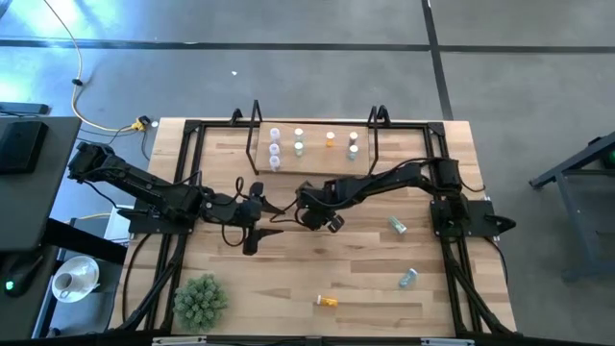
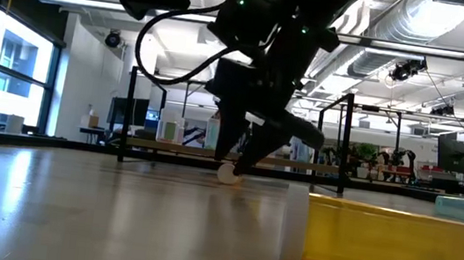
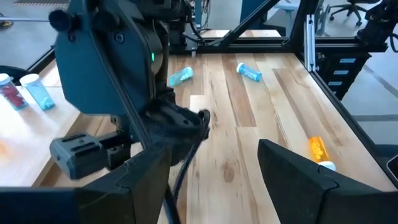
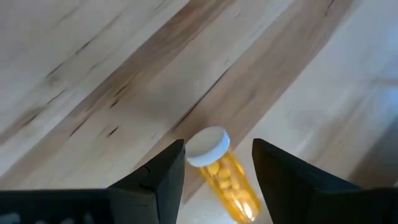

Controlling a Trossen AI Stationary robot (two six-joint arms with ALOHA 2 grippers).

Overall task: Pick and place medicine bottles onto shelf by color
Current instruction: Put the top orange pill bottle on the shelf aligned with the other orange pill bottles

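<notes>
The right gripper point(image 4: 217, 171) hangs low over the table just in front of the shelf point(image 1: 312, 163), fingers point(image 4: 155, 177) spread, straddling an orange bottle point(image 4: 225, 176) that lies on its side between them; whether they touch it is unclear, and its lower end is cut off. The left gripper point(image 3: 214, 177) waits beside it, farther from the shelf, fingers wide and empty.
</notes>
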